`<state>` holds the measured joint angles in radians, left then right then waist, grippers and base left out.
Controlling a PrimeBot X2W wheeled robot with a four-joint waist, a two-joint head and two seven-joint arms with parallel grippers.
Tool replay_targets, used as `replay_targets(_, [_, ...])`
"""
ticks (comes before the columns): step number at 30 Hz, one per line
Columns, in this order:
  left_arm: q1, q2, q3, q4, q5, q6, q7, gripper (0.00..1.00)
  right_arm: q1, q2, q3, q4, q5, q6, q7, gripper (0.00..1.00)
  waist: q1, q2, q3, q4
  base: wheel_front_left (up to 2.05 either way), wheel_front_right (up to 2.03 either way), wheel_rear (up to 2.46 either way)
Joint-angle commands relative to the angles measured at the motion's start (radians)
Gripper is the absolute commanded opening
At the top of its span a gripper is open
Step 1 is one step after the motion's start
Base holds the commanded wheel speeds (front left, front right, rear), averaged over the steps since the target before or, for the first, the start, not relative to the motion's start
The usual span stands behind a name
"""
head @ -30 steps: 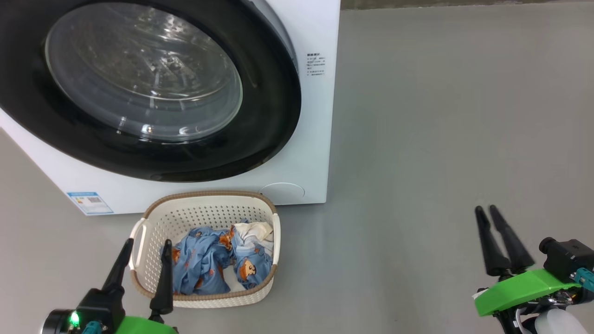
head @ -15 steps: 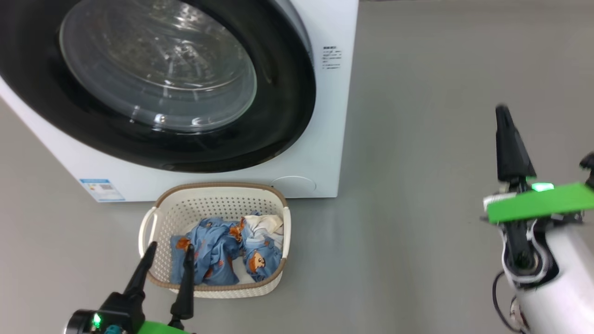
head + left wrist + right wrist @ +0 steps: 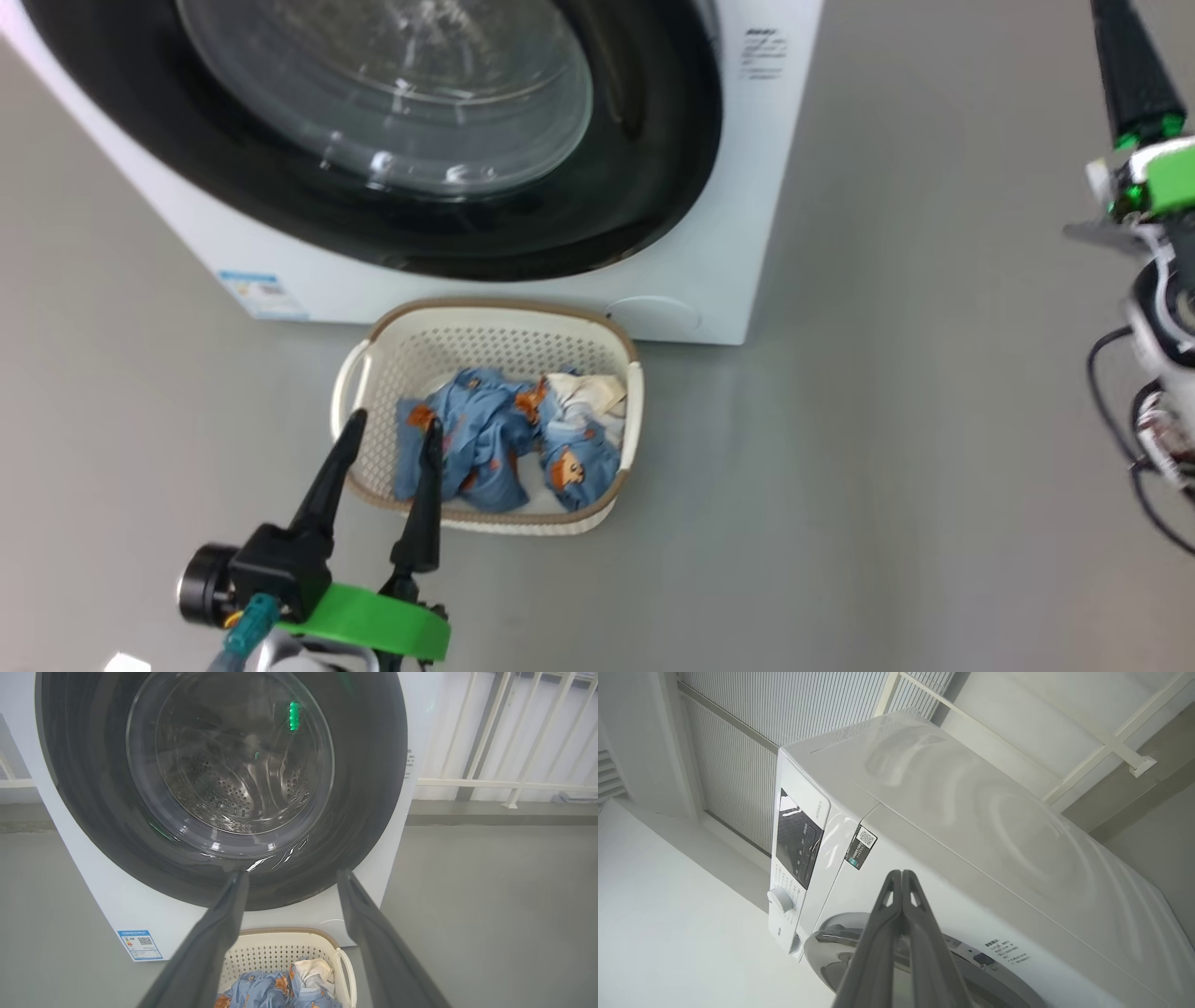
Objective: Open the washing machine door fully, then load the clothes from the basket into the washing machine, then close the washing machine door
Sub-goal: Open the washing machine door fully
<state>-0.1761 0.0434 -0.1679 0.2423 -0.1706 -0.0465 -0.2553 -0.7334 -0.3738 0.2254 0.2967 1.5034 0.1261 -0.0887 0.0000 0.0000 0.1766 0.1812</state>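
The washing machine door is ajar on the washing machine, upper left in my head view. Just below, my left gripper hangs with fingers spread over the near-left rim of the basket, the clothes heaped inside. Far right, my right gripper is up high, fingers pressed together, clear of the machine.

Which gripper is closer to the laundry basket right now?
Left. The left gripper hovers by the basket's near-left corner, fingers open. The right gripper sits high and far off to the basket's right, fingers shut, beyond the washing machine's side.
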Motion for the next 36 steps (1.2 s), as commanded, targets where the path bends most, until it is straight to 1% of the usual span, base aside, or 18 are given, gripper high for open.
replay_targets(1, [-0.040,0.007,0.015,-0.029,-0.019,0.012,-0.006,1.00,-0.037,-0.019,0.024,-0.016,0.031,0.005,0.050,0.00,0.0000,0.0000,0.055,0.061,0.00,0.00,0.00])
replay_targets(2, [-0.040,0.007,0.015,-0.029,-0.019,0.012,-0.006,1.00,-0.037,-0.019,0.024,-0.016,0.031,0.005,0.050,0.00,0.0000,0.0000,0.055,0.061,0.00,0.00,0.00])
replay_targets(7, [-0.056,0.007,-0.035,-0.029,-0.043,0.026,-0.006,1.00,-0.087,-0.058,0.070,0.041,0.105,0.005,0.251,0.00,0.0000,0.0000,0.090,0.101,0.00,0.00,0.00])
replay_targets(11, [-0.083,0.007,-0.079,-0.028,-0.067,0.039,-0.006,1.00,-0.155,-0.086,0.092,0.114,0.123,0.005,0.399,0.00,0.0000,0.0000,0.132,0.137,0.00,0.00,0.00])
replay_targets(17, [-0.119,0.007,-0.110,-0.048,-0.082,0.058,-0.006,1.00,-0.240,-0.079,0.073,0.149,0.173,0.005,0.535,0.00,0.0000,0.0000,0.187,0.171,0.00,0.00,0.00])
replay_targets(25, [-0.156,0.007,-0.153,-0.093,-0.086,0.079,-0.006,1.00,-0.349,-0.069,0.077,0.198,0.153,0.005,0.629,0.00,0.0000,0.0000,0.251,0.207,0.00,0.00,0.00])
replay_targets(36, [-0.193,0.007,-0.212,-0.120,-0.119,0.100,-0.006,1.00,-0.453,-0.063,0.099,0.238,0.088,0.005,0.658,0.00,0.0000,0.0000,0.316,0.252,0.00,0.00,0.00])
